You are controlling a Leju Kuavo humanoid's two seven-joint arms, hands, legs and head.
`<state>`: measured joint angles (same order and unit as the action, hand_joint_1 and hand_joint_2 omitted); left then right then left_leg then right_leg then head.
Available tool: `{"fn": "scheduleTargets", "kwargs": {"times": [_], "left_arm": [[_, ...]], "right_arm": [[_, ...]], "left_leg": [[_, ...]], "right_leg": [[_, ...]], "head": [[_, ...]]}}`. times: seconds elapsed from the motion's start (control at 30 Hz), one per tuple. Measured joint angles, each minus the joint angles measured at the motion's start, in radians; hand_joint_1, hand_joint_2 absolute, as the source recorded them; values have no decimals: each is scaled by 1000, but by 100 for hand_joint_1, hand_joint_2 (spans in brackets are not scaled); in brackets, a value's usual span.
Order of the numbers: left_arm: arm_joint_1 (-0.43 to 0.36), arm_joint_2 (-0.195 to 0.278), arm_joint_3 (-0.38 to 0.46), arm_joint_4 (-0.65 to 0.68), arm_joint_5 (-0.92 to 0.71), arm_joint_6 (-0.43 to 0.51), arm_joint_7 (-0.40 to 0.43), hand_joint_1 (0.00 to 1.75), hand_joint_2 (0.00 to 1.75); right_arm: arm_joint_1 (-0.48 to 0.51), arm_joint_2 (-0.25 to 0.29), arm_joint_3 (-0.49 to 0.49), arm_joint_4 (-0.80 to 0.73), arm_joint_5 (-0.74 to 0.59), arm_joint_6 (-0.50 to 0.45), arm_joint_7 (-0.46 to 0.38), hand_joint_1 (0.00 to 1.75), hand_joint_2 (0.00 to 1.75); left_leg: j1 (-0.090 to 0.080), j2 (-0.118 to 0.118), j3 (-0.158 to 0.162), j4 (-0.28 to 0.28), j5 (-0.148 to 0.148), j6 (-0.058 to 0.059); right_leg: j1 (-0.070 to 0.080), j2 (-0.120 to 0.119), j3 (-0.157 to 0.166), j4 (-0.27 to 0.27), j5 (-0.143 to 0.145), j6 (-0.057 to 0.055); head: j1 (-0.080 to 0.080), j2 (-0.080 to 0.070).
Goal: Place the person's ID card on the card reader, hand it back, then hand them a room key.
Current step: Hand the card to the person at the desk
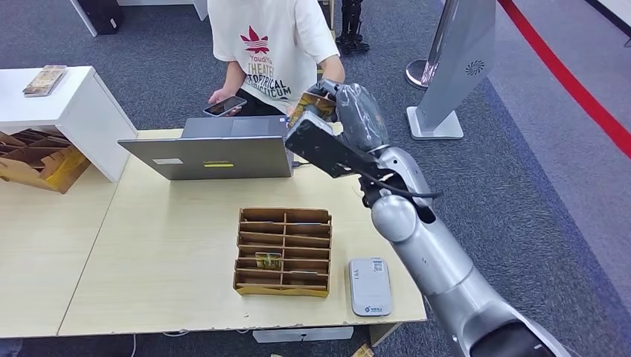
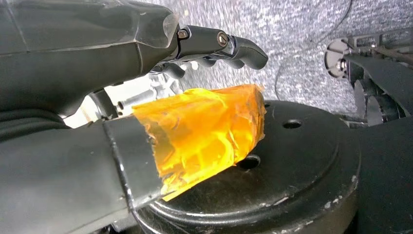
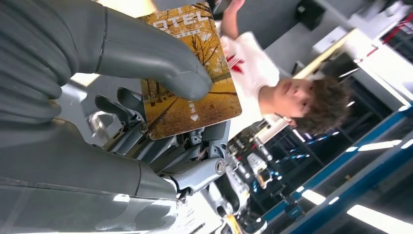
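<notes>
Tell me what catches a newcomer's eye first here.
The right hand, raised over the table's far edge, pinches a golden room key toward the person in a white shirt behind the laptop. Nearer, a card rack sits beside the grey card reader.
</notes>
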<state>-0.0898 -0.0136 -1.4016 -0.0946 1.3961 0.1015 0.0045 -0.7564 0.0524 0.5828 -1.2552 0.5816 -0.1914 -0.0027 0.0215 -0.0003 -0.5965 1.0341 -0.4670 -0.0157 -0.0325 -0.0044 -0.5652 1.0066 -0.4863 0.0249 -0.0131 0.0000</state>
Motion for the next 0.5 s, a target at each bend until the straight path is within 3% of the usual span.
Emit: {"fn": "scheduleTargets", "kwargs": {"times": [0.23, 0.5], "left_arm": [[-11, 7, -55, 0, -38, -2, 10, 0, 0], [-22, 9, -90, 0, -56, -3, 18, 0, 0]], "right_arm": [[-186, 46, -11, 260, 140, -44, 72, 175, 175], [-291, 67, 13, 460, 350, -61, 134, 175, 175]], "left_leg": [[0, 0, 0, 0, 0, 0], [0, -1, 0, 0, 0, 0]], "right_leg": [[0, 0, 0, 0, 0, 0], [0, 0, 0, 0, 0, 0]], "head": [[0, 0], [0, 0]]}}
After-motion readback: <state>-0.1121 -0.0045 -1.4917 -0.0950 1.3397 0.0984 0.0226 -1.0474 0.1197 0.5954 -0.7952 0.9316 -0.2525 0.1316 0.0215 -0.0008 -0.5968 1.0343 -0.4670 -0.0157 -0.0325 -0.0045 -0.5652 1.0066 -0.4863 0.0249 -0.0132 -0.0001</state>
